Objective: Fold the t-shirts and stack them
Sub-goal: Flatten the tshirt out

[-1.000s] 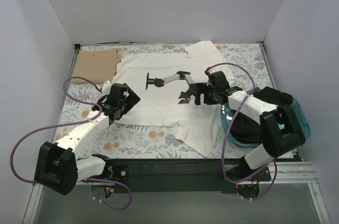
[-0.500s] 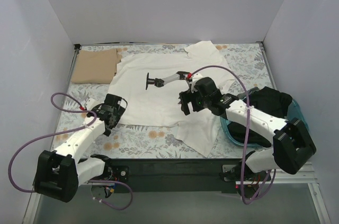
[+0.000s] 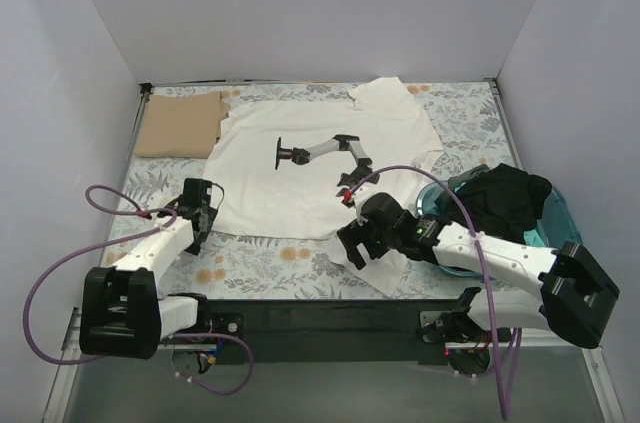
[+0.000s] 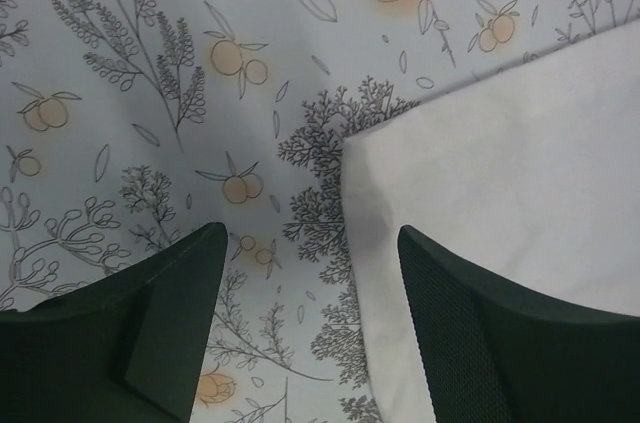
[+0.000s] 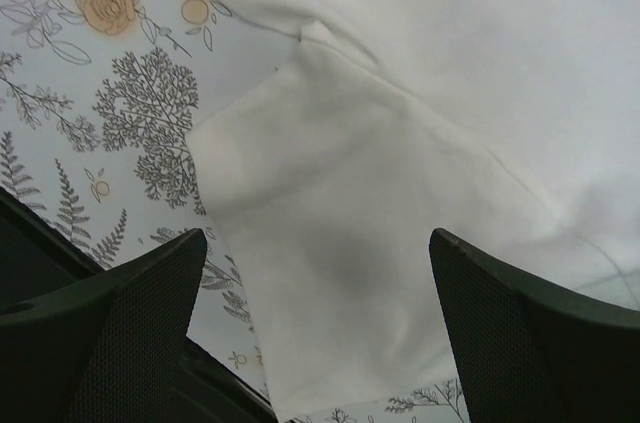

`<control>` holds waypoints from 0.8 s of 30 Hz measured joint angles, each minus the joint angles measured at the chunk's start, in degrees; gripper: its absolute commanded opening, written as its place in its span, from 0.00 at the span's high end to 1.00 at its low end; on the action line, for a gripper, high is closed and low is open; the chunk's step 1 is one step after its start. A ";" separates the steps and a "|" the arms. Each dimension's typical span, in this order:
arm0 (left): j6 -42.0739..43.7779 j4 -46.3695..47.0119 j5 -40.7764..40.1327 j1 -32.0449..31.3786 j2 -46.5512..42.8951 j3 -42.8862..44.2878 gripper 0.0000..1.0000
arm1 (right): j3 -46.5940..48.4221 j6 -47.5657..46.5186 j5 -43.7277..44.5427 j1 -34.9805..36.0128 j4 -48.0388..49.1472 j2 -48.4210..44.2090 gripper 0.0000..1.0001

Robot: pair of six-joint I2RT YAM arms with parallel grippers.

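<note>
A white t-shirt (image 3: 310, 168) with a dark print lies spread flat on the floral table. My left gripper (image 3: 203, 215) is open, low over the shirt's near-left hem corner (image 4: 352, 148), with the cloth edge between its fingers (image 4: 470, 323). My right gripper (image 3: 352, 243) is open above the shirt's near sleeve (image 5: 330, 273), which lies flat on the table; neither gripper holds anything. A folded tan t-shirt (image 3: 180, 123) lies at the far left. A black garment (image 3: 500, 198) sits in the teal basket (image 3: 556, 213) at right.
White walls enclose the table on three sides. The dark front edge of the table (image 3: 330, 311) runs just below the sleeve. Purple cables loop beside both arms. Bare floral tabletop (image 3: 270, 258) shows between the two grippers.
Both arms have swung toward the near edge: the left gripper moved left and down to the hem corner, the right gripper moved from the shirt's middle down to the near sleeve.
</note>
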 measured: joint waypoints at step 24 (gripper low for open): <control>1.20 3.61 4.15 1.77 3.34 0.68 1.00 | -4.33 5.09 0.79 10.03 -12.33 0.09 0.29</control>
